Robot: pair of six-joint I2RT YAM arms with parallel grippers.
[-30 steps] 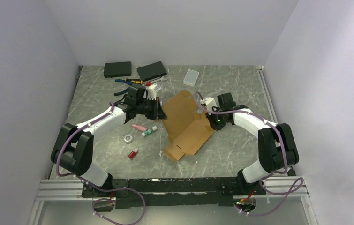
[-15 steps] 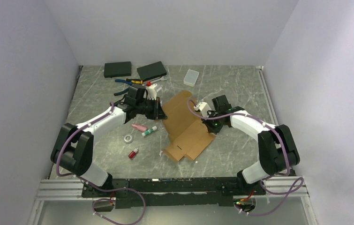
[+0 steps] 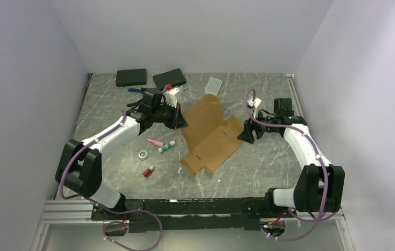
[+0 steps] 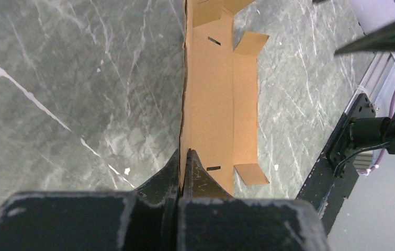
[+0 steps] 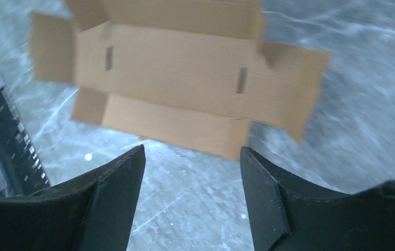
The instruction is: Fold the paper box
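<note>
The paper box [image 3: 208,133] is a flat brown die-cut sheet with flaps and slots, lying mid-table with its left edge raised. My left gripper [image 3: 180,121] is shut on that left edge; in the left wrist view its fingertips [image 4: 183,157] pinch the cardboard, and the box [image 4: 218,94] stretches away from them. My right gripper [image 3: 245,135] stands open just off the sheet's right flap, holding nothing. In the right wrist view the box [image 5: 184,73] lies ahead of the spread right gripper [image 5: 192,157], with bare table between the jaws.
Two flat black boxes [image 3: 131,77] [image 3: 169,78] and a translucent white case [image 3: 213,86] lie at the back. Blue-handled pliers [image 3: 138,91], a pink item [image 3: 155,141], a green-capped tube [image 3: 167,147], a tape ring [image 3: 143,154] and a red bottle [image 3: 148,171] lie left of the sheet.
My right gripper has let go of the box, opened and moved up. The sheet's right side has dropped flatter. My left gripper moved slightly toward the back, still gripping.
</note>
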